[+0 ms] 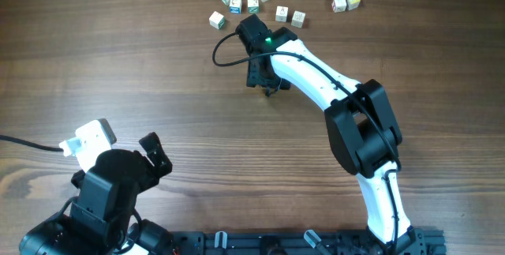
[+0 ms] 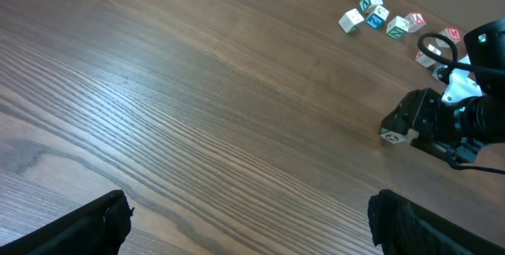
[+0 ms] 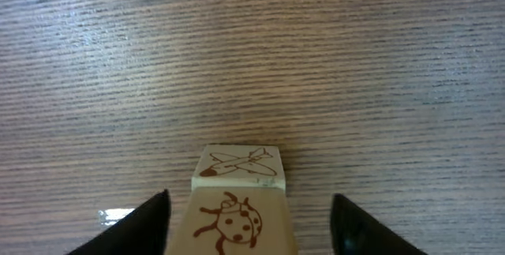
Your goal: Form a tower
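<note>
The tower (image 3: pixel 237 208) is a short stack of pale wooden cubes. A brown ladybird drawing shows on the nearer cube and an aeroplane drawing on the one beyond it. My right gripper (image 3: pixel 248 227) is open, one dark finger on each side of the stack with a gap at both sides. From overhead the right gripper (image 1: pixel 264 80) covers the stack. In the left wrist view one cube of the tower (image 2: pixel 392 136) shows under it. My left gripper (image 2: pixel 248 223) is wide open over bare wood, far away at the near left (image 1: pixel 118 164).
Several loose letter cubes (image 1: pixel 284 2) lie scattered at the table's far edge, just behind the right gripper, and also show as small cubes (image 2: pixel 387 20) in the left wrist view. A black cable (image 1: pixel 225 50) loops beside the right wrist.
</note>
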